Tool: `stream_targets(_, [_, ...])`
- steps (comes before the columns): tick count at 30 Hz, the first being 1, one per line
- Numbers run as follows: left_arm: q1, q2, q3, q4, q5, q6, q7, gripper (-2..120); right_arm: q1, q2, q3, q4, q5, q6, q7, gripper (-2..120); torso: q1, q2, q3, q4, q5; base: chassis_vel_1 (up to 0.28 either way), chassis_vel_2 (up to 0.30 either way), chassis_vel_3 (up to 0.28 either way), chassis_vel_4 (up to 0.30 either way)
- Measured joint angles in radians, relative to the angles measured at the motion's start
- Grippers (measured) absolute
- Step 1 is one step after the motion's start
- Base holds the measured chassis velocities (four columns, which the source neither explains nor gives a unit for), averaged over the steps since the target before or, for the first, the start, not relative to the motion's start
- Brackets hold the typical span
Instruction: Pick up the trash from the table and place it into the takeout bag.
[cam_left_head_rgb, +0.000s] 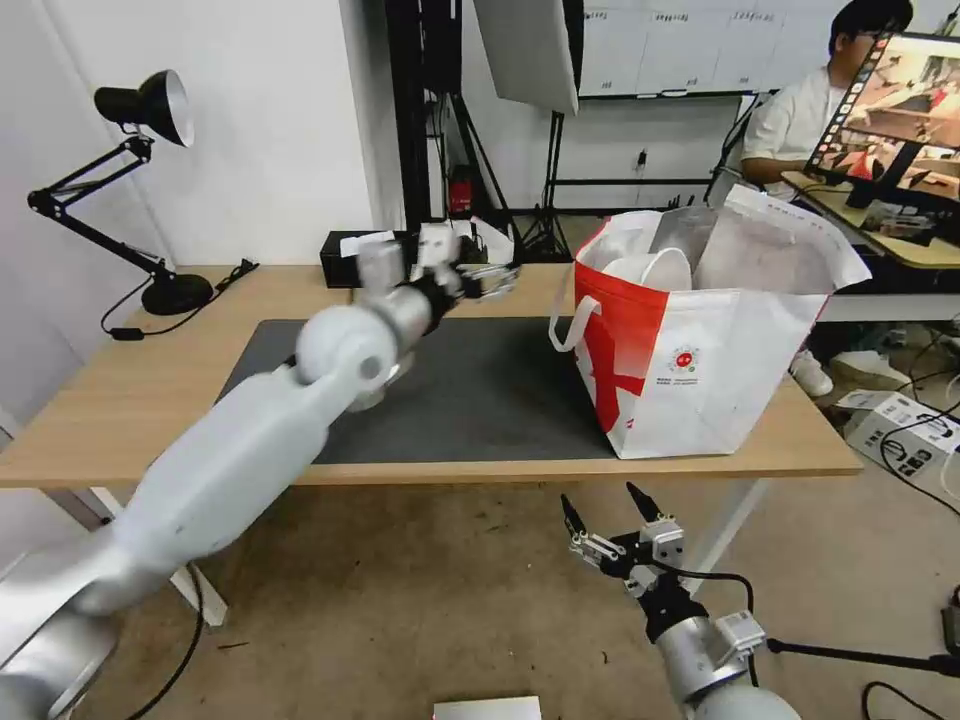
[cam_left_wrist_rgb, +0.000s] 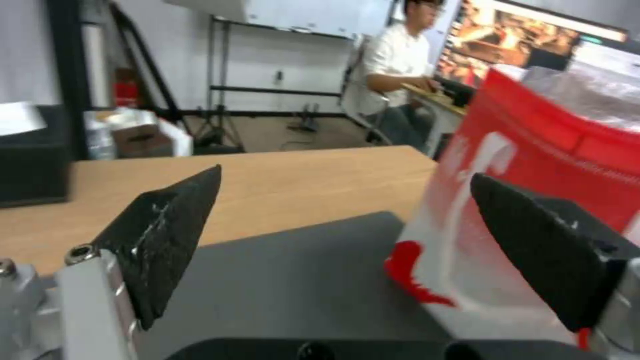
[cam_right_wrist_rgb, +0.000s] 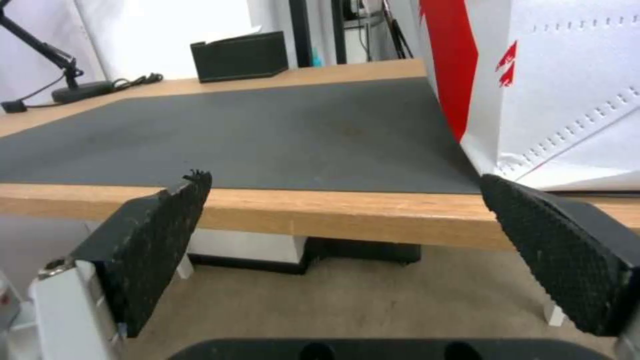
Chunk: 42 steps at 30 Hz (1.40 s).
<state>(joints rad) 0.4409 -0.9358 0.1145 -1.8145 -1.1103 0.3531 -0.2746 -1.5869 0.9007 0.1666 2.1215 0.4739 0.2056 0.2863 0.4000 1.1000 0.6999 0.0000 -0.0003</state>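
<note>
Grey mat (cam_left_head_rgb: 480, 400) on your bench (cam_left_head_rgb: 130, 400) looked cleared; takeout bag (cam_left_head_rgb: 700, 340) stood loaded, left end effector (cam_left_wrist_rgb: 347, 250) and right end effector (cam_right_wrist_rgb: 347, 250) both gaped wide, carrying nothing.

My left arm stretches out over the dark grey mat (cam_left_head_rgb: 480, 390) on the table (cam_left_head_rgb: 120, 400), my left gripper (cam_left_head_rgb: 492, 280) up near the far edge, beside the takeout bag (cam_left_head_rgb: 700, 370). The bag stands at the right end, a white bowl (cam_left_head_rgb: 655, 268) inside. My right gripper (cam_left_head_rgb: 605, 510) is in front of the near table edge, fingers spread.
</note>
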Motion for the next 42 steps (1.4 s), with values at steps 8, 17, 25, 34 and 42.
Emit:
stream_targets(8, [0.277,0.071,-0.21,-0.1,0.118,-0.08,0.04,100,0.0,0.0,0.0,0.0,0.0,0.0,0.0,100,0.0,0.0,0.0,0.0,0.0,0.0,0.0,0.0,0.0])
stream_targets(17, [0.545,0.08,-0.37,-0.167,0.293,-0.236,0.044,100,0.0,0.0,0.0,0.0,0.0,0.0,0.0,100,0.0,0.0,0.0,0.0,0.0003,0.0,0.0,0.0,0.0])
stream_targets(25, [0.839,0.003,-0.586,-0.182,0.536,-0.472,0.069,100,0.0,0.0,0.0,0.0,0.0,0.0,0.0,100,0.0,0.0,0.0,-0.0001,0.0002,0.0,0.0,0.0,0.0])
stream_targets(34, [1.099,-0.118,-0.754,-0.2,0.638,-0.533,0.121,100,0.0,0.0,0.0,0.0,0.0,0.0,0.0,100,0.0,0.0,0.0,0.0,0.0006,0.0,0.0,0.0,0.0])
stream_targets(42, [1.25,-0.202,-0.803,-0.2,0.671,-0.59,0.176,100,0.0,0.0,0.0,0.0,0.0,0.0,0.0,100,0.0,0.0,0.0,0.0001,0.0004,0.0,0.0,0.0,0.0])
